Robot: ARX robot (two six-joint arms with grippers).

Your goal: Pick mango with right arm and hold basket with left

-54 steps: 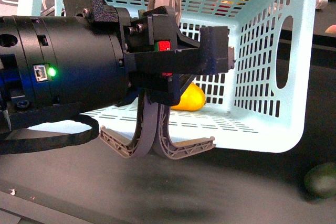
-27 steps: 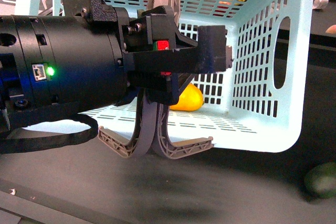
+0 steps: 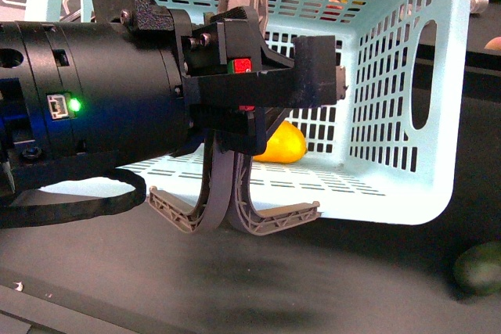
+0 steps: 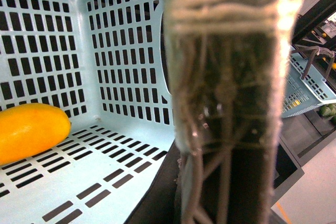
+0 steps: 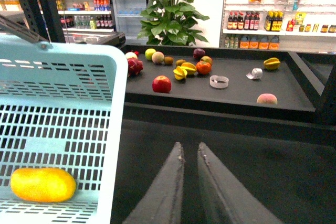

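Note:
The mango (image 3: pixel 286 145) lies on the floor of the turquoise basket (image 3: pixel 391 115). It also shows in the left wrist view (image 4: pixel 31 129) and, in front of a slotted wall, in the right wrist view (image 5: pixel 43 184). My left arm, black with a green light, fills the left of the front view. Its gripper (image 3: pixel 233 209) has its grey ribbed fingers pressed together. In the left wrist view it is shut on the basket's taped handle (image 4: pixel 231 77). My right gripper (image 5: pixel 190 148) is shut and empty, outside the basket (image 5: pixel 63 103), over the black table.
A dark green fruit (image 3: pixel 477 267) lies on the table at the near right. A far black counter holds a red apple (image 5: pixel 161 84), a peach (image 5: pixel 266 99), a tape roll (image 5: pixel 219 81) and several other fruits. A second turquoise basket (image 4: pixel 310 87) stands beyond the handle.
The basket swayed a few pixels left and back. The arm and the mango have not visibly moved.

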